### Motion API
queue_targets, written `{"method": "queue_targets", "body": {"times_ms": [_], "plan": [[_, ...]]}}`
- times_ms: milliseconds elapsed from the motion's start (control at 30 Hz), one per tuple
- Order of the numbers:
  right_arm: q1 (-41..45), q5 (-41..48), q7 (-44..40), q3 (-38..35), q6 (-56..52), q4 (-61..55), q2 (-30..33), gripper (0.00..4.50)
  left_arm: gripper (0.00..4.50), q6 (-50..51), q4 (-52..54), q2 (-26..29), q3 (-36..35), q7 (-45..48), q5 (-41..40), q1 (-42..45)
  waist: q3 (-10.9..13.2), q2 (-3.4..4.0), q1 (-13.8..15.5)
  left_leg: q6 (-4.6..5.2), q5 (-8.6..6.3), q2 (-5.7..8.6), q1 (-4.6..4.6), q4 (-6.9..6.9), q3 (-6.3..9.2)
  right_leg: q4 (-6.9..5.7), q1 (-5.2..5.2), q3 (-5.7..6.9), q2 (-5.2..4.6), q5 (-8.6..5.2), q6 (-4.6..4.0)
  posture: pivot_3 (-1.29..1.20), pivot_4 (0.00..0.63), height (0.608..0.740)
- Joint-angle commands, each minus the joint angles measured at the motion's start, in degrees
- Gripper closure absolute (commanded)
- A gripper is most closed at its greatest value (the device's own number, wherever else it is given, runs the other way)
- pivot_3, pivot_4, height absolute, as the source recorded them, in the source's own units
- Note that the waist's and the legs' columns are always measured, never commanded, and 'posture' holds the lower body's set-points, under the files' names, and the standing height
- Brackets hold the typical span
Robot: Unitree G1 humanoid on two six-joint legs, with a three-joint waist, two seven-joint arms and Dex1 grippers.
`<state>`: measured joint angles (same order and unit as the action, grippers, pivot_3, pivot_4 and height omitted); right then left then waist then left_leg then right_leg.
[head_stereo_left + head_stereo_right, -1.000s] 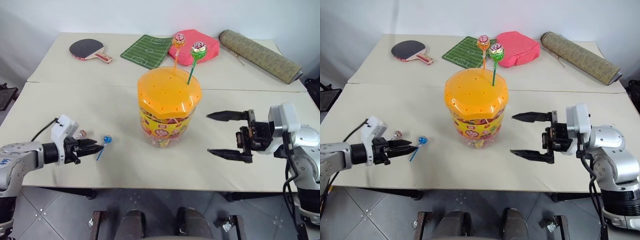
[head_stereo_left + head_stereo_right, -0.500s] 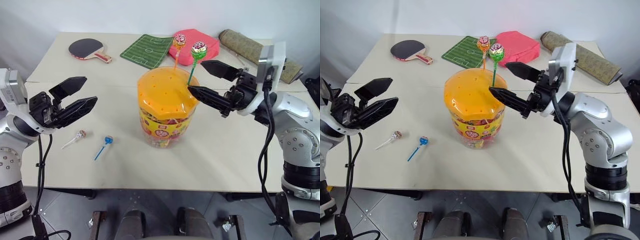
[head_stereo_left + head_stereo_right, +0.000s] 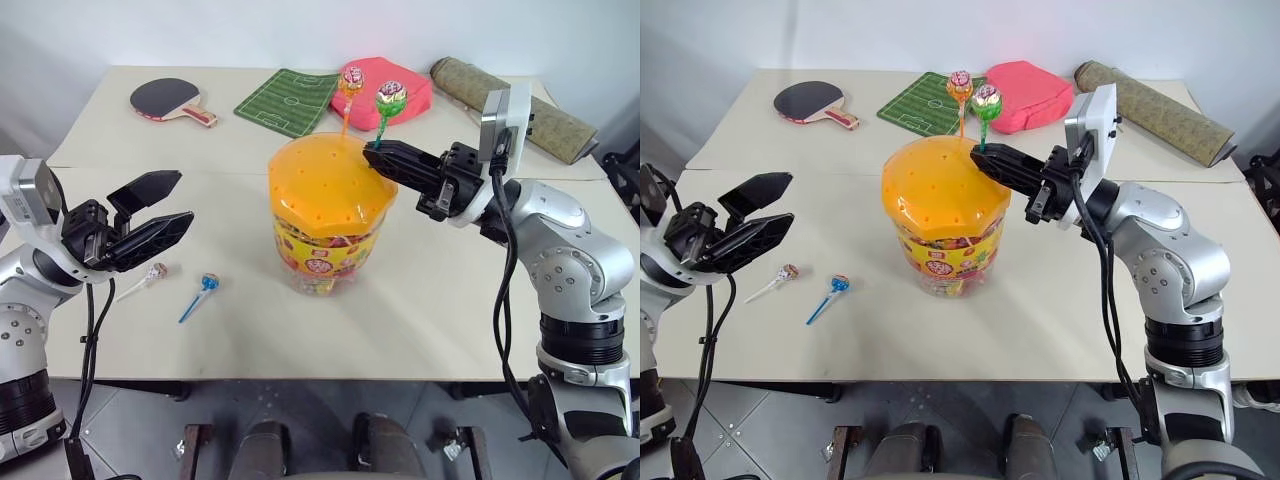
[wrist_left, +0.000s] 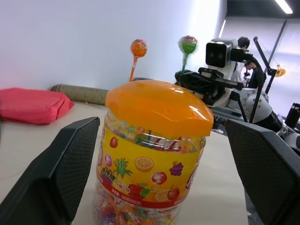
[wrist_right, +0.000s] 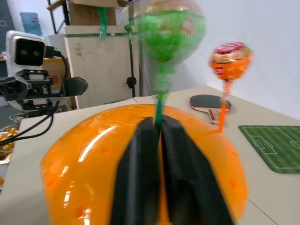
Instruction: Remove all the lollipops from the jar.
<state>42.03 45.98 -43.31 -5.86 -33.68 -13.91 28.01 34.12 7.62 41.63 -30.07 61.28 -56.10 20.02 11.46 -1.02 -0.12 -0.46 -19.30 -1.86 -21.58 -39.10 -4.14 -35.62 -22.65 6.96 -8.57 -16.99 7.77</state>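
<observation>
- Pale beige worktop (image 3: 470, 300) against a plain white wall, made of two slabs meeting in a seam.
- One jar (image 3: 328, 215) near the worktop's middle: clear tub crammed with wrapped candies, yellow-red fruit label, wide orange many-sided lid (image 3: 325, 180) dotted with small holes.
- Four lollipops counted, each a small round wrapped head on a thin stick.
- Two upright in the lid's far side: orange-stick lollipop (image 3: 351, 80) and green-stick lollipop (image 3: 390, 99), side by side.
- Two lying flat on the worktop left of the jar, well apart from it: white-stick lollipop (image 3: 152, 274) and blue-stick lollipop (image 3: 207, 284), near each other.
- Right claw (image 3: 374, 153) reaching in from the right over the lid's edge, fingers pinched together on the green stick just above the lid.
- Left claw (image 3: 175, 204) raised above the worktop at the left, fingers spread wide, gripping nothing, pointed toward the jar.
- At the far edge: one table-tennis paddle (image 3: 172, 99), one green football-pitch mat (image 3: 290, 100), one pink pouch (image 3: 398, 92), one rolled olive mat (image 3: 515, 107).
</observation>
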Motion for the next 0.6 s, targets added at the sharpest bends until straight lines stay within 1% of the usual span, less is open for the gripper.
{"method": "queue_targets", "body": {"times_ms": [33, 67, 133, 167, 200, 233, 267, 300, 333, 400, 467, 500, 533, 600], "plan": [[2.19, 5.44, 0.45, -6.29, 2.34, 0.20, -2.15, 4.47, 0.00, -2.92, -1.32, 1.23, 1.03, 2.98, 1.78, 0.91, 0.00, 0.00, -0.04, 0.00, 0.00, 0.00, 0.00, 0.00, 0.00, 0.00, 0.00, 0.00, 0.00, 0.00, 0.00, 0.00, 0.150, 0.740], [2.51, 7.46, 0.28, -8.07, 1.96, 0.21, -2.07, 4.47, 0.00, -5.60, -1.71, 1.45, 1.70, 5.40, 3.38, 0.95, 0.00, 0.00, -0.02, 0.00, 0.00, 0.00, 0.00, 0.00, 0.00, -0.01, 0.00, 0.00, 0.01, 0.00, 0.00, 0.00, 0.150, 0.740], [3.75, 7.73, 1.47, -12.87, -5.76, 4.43, 8.12, 4.47, 0.00, -9.45, -2.43, 2.66, 4.48, 11.39, 6.22, 1.69, 0.01, 0.01, 0.02, 0.01, 0.00, 0.01, -0.02, 0.00, 0.00, 0.00, -0.01, 0.00, 0.00, 0.00, 0.00, 0.00, 0.150, 0.740], [4.23, 7.23, 2.11, -14.26, -8.16, 6.48, 11.73, 4.47, 0.00, -10.47, -2.66, 2.83, 5.27, 13.50, 6.74, 1.95, 0.04, 0.06, 0.46, 0.01, -0.01, 0.00, -0.01, 0.02, 0.00, 0.00, -0.01, 0.00, 0.00, 0.00, 0.00, 0.00, 0.150, 0.740], [4.63, 7.15, 4.44, -14.90, -11.65, 8.66, 14.99, 4.47, 0.00, -10.49, -2.82, 3.36, 6.18, 14.14, 7.41, 1.71, 0.04, 0.05, 0.86, 0.04, -0.02, 0.06, -0.12, -0.01, 0.03, 0.03, -0.05, 0.01, -0.02, 0.00, 0.00, 0.00, 0.150, 0.740], [3.93, 5.19, 6.05, -13.62, -17.43, 10.96, 20.48, 4.47, 0.00, -11.47, -3.21, 3.83, 7.03, 15.43, 8.56, 1.05, 0.05, 0.08, 1.08, 0.08, -0.05, 0.05, -0.12, -0.03, 0.00, 0.08, -0.05, 0.00, -0.02, 0.00, 0.01, 0.00, 0.150, 0.740], [1.41, 1.05, 6.78, -11.27, -20.81, 12.51, 26.64, 4.47, 0.00, -13.25, -3.94, 4.57, 7.87, 17.25, 10.36, 0.06, 0.05, 0.10, 1.34, 0.10, -0.06, 0.05, -0.13, -0.02, -0.04, 0.11, -0.06, -0.02, -0.02, 0.00, 0.00, 0.00, 0.150, 0.740], [-2.55, -4.62, 6.59, -8.60, -20.28, 13.45, 32.42, 4.47, 0.00, -15.30, -4.64, 5.06, 8.42, 19.20, 11.84, -0.91, 0.04, 0.07, 1.35, 0.10, -0.06, 0.03, -0.13, 0.03, -0.09, 0.13, -0.11, -0.03, -0.02, 0.00, 0.00, 0.00, 0.150, 0.740], [-5.45, -7.66, 6.12, -6.93, -20.62, 13.72, 36.11, 4.47, 0.00, -17.08, -4.96, 4.82, 8.19, 20.52, 12.19, -1.41, 0.02, 0.07, 1.45, 0.08, -0.07, -0.01, -0.12, 0.12, -0.09, 0.15, -0.14, -0.01, 0.02, -0.01, -0.01, 0.00, 0.150, 0.740], [-10.95, -11.74, 4.94, -4.41, -19.59, 12.69, 40.50, 4.47, 0.00, -18.59, -5.84, 5.22, 8.32, 21.75, 13.00, -1.93, 0.02, 0.06, 1.30, 0.05, -0.09, -0.03, -0.11, 0.24, -0.19, 0.22, -0.18, -0.01, 0.03, -0.03, -0.04, 0.00, 0.150, 0.740], [-14.07, -14.79, 3.12, -1.65, -19.56, 12.51, 43.04, 4.47, 0.00, -19.23, -6.10, 5.43, 9.00, 22.21, 13.69, -1.99, 0.03, 0.08, 0.66, 0.05, -0.09, -0.05, -0.13, 0.24, -0.42, 0.27, -0.30, -0.06, 0.02, -0.02, -0.04, 0.00, 0.150, 0.740], [-14.81, -16.03, 2.24, 0.38, -20.70, 13.48, 43.59, 4.47, 0.00, -19.31, -5.91, 5.22, 9.27, 22.30, 13.69, -1.97, 0.04, 0.12, 0.13, 0.06, -0.09, -0.05, -0.17, 0.22, -0.52, 0.27, -0.37, -0.12, 0.00, -0.02, -0.03, 0.00, 0.150, 0.740], [-14.99, -16.56, 2.10, 1.28, -21.41, 15.28, 42.54, 4.47, 0.00, -19.49, -5.73, 4.82, 9.48, 22.11, 13.75, -1.93, 0.04, 0.15, -0.15, 0.08, -0.09, -0.05, -0.17, 0.17, -0.63, 0.26, -0.40, -0.21, -0.01, -0.02, -0.03, 0.00, 0.150, 0.740], [-16.43, -20.61, 1.85, 4.02, -17.34, 17.82, 41.36, 4.47, 0.00, -20.06, -5.50, 4.05, 9.85, 21.56, 13.97, -2.03, 0.04, 0.15, -0.38, 0.10, -0.08, -0.07, -0.16, 0.10, -0.79, 0.23, -0.45, -0.35, -0.01, -0.01, -0.02, 0.00, 0.150, 0.740]]}}
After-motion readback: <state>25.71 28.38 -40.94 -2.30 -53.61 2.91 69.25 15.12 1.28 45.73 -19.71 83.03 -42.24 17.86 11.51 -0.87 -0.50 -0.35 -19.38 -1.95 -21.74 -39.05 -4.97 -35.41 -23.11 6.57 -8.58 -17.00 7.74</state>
